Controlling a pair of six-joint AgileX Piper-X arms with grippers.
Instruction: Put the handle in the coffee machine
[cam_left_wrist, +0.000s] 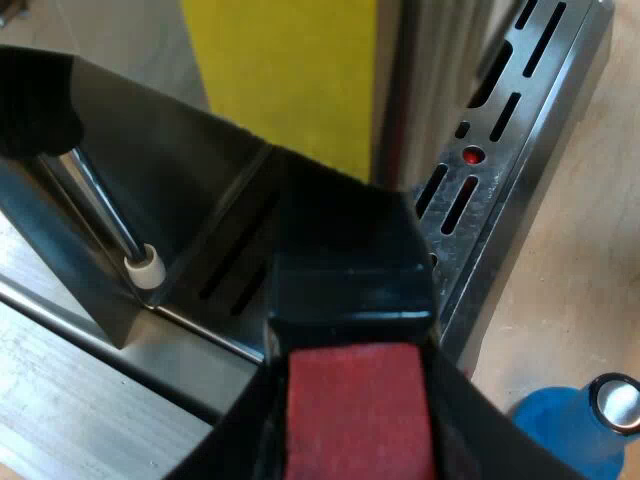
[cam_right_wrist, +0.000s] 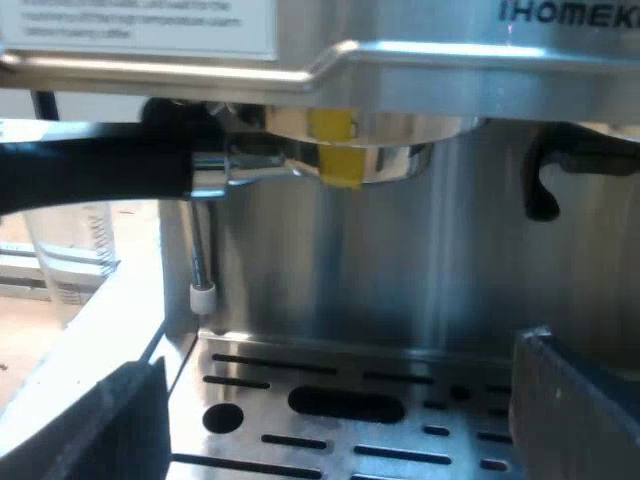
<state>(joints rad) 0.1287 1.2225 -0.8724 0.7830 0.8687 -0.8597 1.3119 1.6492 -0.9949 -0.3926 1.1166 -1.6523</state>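
Left wrist view: the handle (cam_left_wrist: 350, 290) is held tight by the left jaws. They are closed on its red end (cam_left_wrist: 355, 420), one finger on each side. It is held over the drip tray (cam_left_wrist: 500, 150). A blue tamper (cam_left_wrist: 580, 430) is seen on the tabletop (cam_left_wrist: 580, 280), just beside the tray.

In the right wrist view the metal cup (cam_right_wrist: 385, 160) of the holder is seen pushed up under the front of the coffee machine (cam_right_wrist: 420, 280), by the yellow tape (cam_right_wrist: 335, 150). The dark handle is seen sticking out sideways, so it is likely not turned home yet (only a guess). The right jaws are wide open over the tray, and nothing is held in them.

Some things could go wrong from here:
- If the cup is not pushed up flat, its ears may not be caught. The holder could then drop onto the tray when it is let go.
- If it is turned too hard, the red end could be slipped out of the jaws.
- The thin steam pipe (cam_right_wrist: 200, 265) is close under the handle. It could be bumped if the handle is swung low.
- The tamper could be knocked over if the arm is pulled away carelessly.
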